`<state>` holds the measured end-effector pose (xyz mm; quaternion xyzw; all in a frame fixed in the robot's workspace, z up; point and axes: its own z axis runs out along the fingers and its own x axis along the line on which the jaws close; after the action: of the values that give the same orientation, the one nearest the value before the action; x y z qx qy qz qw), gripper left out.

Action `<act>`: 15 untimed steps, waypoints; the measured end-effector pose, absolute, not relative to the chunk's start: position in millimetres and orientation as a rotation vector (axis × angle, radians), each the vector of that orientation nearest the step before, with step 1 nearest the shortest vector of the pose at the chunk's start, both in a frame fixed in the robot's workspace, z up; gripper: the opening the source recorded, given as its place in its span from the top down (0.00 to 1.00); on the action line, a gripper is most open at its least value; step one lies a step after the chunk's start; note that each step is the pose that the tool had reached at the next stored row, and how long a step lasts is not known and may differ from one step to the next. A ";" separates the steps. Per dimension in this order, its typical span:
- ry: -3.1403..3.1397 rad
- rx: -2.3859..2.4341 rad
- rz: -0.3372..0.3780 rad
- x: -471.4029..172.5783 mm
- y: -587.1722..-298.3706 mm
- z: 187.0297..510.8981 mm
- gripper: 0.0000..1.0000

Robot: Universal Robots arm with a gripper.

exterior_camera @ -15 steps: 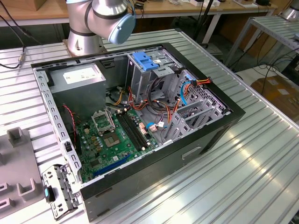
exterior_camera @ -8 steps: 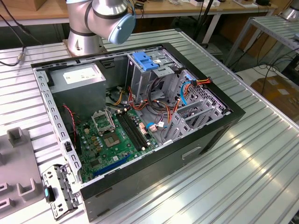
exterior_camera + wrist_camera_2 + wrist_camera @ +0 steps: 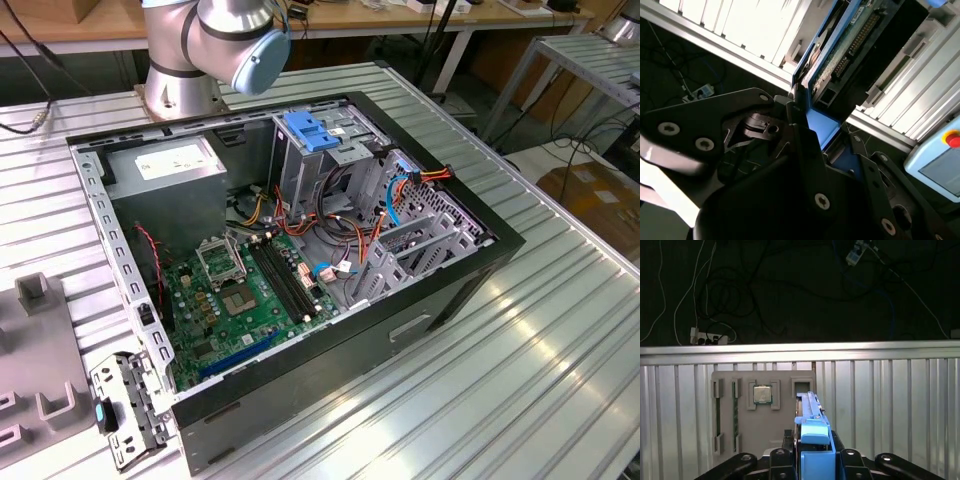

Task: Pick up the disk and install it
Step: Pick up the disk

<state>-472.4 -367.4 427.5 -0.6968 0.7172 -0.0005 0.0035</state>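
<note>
First wrist view: my gripper (image 3: 815,447) is clamped narrowly on the disk (image 3: 815,432). The disk stands on edge between my fingers, its blue carrier frame facing the camera. Behind it the grey fixture tray (image 3: 765,432) lies on the ribbed table (image 3: 890,405), with a processor chip (image 3: 762,394) seated in one recess. I cannot tell whether the disk's far edge touches the tray. The table's edge rail (image 3: 800,351) borders a dark floor strewn with cables (image 3: 715,305).

Second wrist view: the disk (image 3: 840,45) shows its green circuit-board face and projects past my gripper (image 3: 805,117).

Exterior view: the computer case (image 3: 430,320) lies open-sided on the table (image 3: 560,380), with the drive cage (image 3: 300,170) upright inside and the motherboard (image 3: 250,300) exposed. Bare table runs along the case on the exterior view's right. The fixture tray (image 3: 40,350) sits near the case on the exterior view's left.
</note>
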 end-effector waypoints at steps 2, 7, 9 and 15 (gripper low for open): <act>2.248 -2.184 -0.002 -472.4 -367.4 433.0 0.63; 2.248 -2.184 -0.002 -472.4 -367.4 444.3 0.63; 2.248 -2.184 -0.002 -472.4 -367.4 447.6 0.63; 2.248 -2.184 -0.002 -472.4 -367.4 459.9 0.63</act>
<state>-472.4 -367.4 459.9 -0.6968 0.7172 -0.0005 0.0035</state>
